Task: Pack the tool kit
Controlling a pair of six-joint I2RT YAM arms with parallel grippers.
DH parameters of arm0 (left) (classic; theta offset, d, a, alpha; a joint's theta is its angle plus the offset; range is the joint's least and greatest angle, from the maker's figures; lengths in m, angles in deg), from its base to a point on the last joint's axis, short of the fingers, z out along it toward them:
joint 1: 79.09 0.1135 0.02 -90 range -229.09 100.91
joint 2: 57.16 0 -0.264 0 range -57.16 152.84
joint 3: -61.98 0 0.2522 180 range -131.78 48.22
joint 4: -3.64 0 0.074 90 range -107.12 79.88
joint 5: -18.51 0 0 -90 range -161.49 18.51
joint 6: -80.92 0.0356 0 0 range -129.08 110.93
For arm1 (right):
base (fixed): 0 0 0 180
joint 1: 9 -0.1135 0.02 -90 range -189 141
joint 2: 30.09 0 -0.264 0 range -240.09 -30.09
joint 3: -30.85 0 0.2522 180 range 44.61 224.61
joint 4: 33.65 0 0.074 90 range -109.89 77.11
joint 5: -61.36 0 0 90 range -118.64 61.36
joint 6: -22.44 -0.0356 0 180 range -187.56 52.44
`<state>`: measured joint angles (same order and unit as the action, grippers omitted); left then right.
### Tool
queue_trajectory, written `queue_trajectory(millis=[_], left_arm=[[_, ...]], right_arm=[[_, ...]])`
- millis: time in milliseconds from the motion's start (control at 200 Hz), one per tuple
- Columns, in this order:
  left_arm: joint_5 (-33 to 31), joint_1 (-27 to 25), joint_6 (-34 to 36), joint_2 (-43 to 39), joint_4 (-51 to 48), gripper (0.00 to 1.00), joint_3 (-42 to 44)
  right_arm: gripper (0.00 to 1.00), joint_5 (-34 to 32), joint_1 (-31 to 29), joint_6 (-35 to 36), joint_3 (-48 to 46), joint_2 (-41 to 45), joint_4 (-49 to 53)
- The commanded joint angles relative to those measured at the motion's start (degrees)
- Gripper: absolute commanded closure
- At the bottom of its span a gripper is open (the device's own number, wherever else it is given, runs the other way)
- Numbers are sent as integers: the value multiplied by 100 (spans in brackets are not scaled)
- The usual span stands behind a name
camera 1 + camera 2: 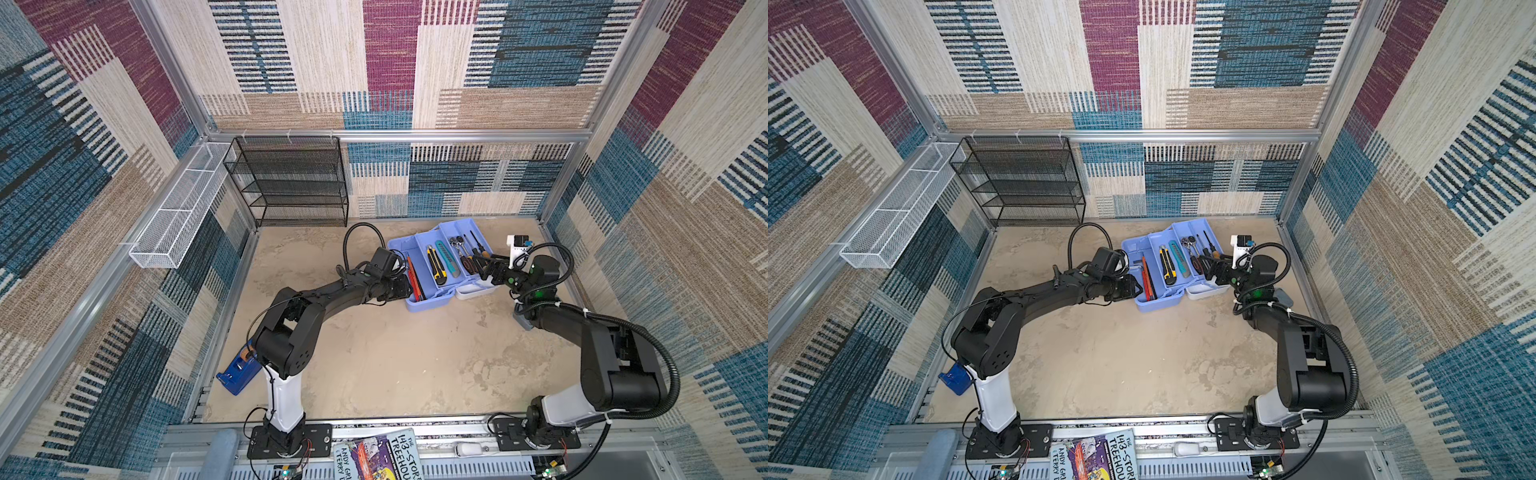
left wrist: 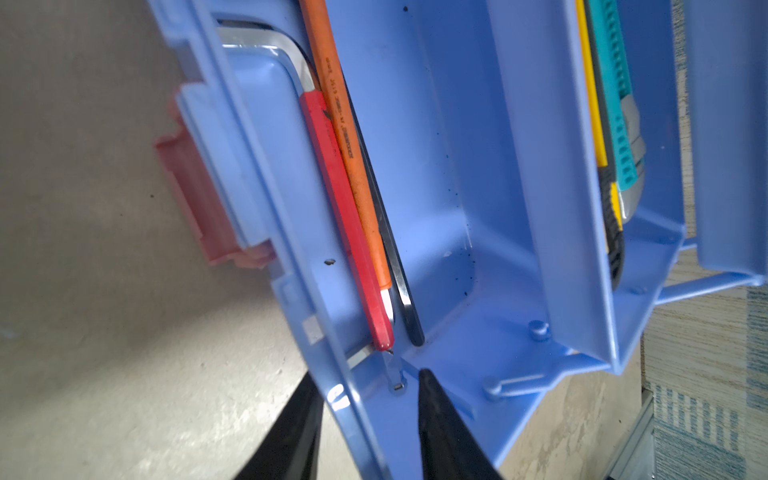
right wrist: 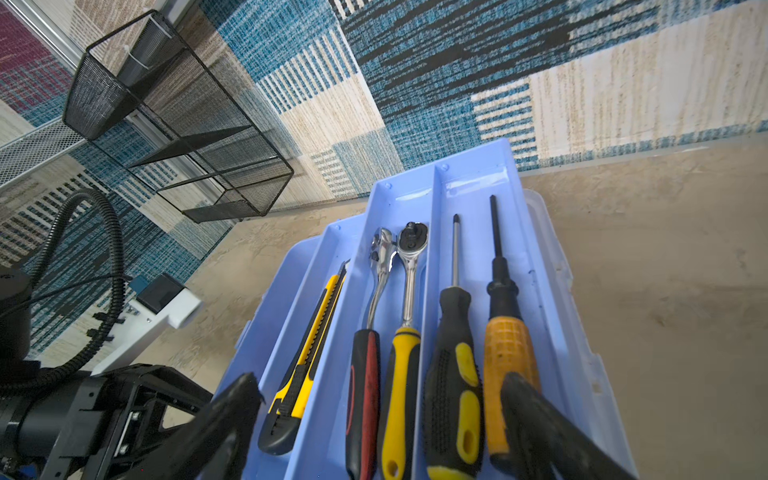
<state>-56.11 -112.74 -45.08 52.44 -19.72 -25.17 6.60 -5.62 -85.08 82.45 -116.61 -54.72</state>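
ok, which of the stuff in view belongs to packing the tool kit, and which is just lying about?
Part of the job: toolbox, utility knives, ratchets, screwdrivers, hex keys.

Lying about: black mesh rack, white mesh basket, book, blue plastic piece by the left arm's base.

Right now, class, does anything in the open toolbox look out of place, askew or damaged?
Nothing is spilled or askew. Ratchets and screwdrivers lie lengthwise in their tray, knives in theirs, hex keys along the base wall. Only a few dark specks dirty the base floor.
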Motion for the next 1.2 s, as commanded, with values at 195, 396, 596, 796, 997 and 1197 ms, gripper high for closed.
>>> queue_trajectory(millis=[195,396,596,796,997,1197], left_arm=[[40,-23,112,-71,186,61,148],[0,-27,144,-97,177,61,184],[-4,-25,139,-105,176,61,178],[27,-32,189,-123,173,62,224],[69,-67,204,-114,176,63,279],[138,-159,233,-130,176,64,286]], right_arm=[[8,-109,-19,58,-92,246,-24],[2,-850,-12,251,-45,567,314],[1,-861,-8,238,211,194,507],[2,-547,-12,73,368,-180,368],[8,-71,-19,-137,274,-171,126],[11,54,-110,-218,1,132,143]])
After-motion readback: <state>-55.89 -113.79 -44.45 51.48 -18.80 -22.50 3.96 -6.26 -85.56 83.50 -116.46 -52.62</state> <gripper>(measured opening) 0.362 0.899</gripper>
